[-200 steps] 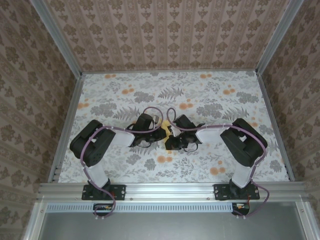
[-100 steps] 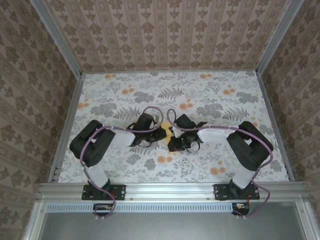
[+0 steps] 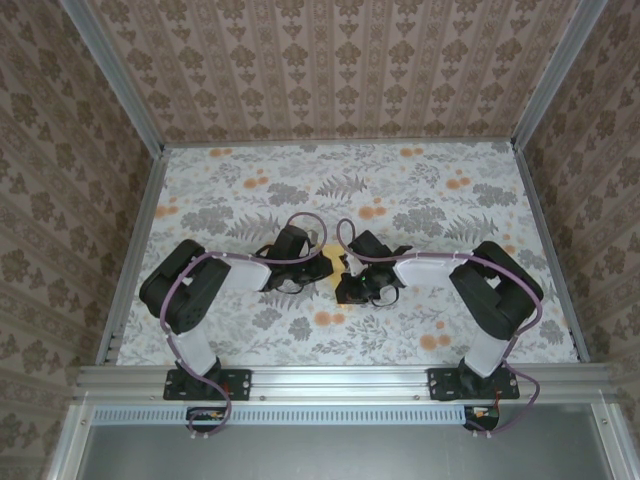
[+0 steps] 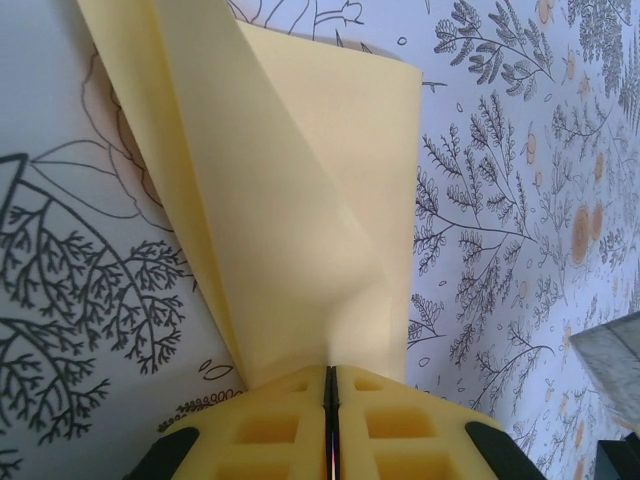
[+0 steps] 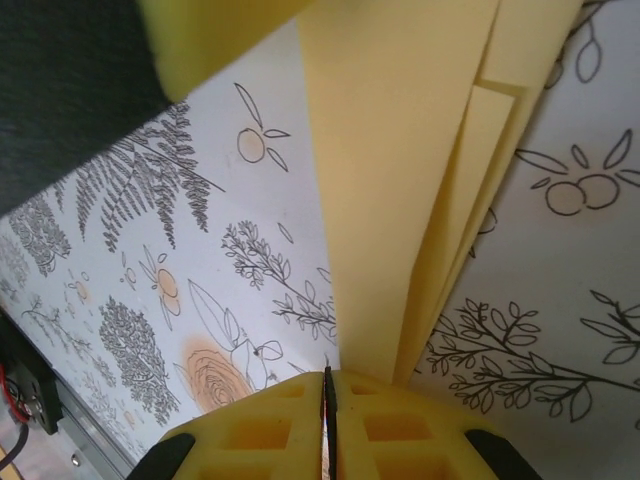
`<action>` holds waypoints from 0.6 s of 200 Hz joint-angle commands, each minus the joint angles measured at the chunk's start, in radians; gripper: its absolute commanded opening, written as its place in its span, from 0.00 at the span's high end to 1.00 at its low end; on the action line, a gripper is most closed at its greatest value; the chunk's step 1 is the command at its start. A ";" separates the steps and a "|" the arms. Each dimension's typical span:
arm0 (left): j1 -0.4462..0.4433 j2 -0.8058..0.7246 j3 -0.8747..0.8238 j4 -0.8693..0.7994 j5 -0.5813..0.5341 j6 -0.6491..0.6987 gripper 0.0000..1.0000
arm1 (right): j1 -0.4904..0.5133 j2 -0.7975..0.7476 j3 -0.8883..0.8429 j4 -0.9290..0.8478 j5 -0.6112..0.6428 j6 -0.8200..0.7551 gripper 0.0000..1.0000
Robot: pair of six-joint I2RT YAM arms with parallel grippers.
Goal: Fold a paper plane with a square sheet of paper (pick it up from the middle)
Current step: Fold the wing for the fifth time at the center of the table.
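Clamping one end of the folded, pale yellow sheet of paper (image 4: 300, 200), the left pincer (image 4: 330, 375) is clenched at the middle of the table (image 3: 450, 215). The right pincer (image 5: 328, 378) is over the same sheet, jaws pressed together. From above, both wrists hide most of it.

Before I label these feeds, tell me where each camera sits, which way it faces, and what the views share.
Top external: fixed above and behind the arms, looking down on the flowered table; left arm and right arm show, meeting mid-table.
Left wrist: rides the left arm, looks along the left end effector, shut on the folded paper.
Right wrist: rides the right arm, looks along the right end effector, shut over the same paper.
Shared: both wrist views see that paper over the table's print.
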 commanded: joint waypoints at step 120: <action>0.043 -0.045 0.034 -0.003 0.104 0.245 0.83 | -0.054 0.007 -0.058 -0.137 -0.017 -0.148 0.89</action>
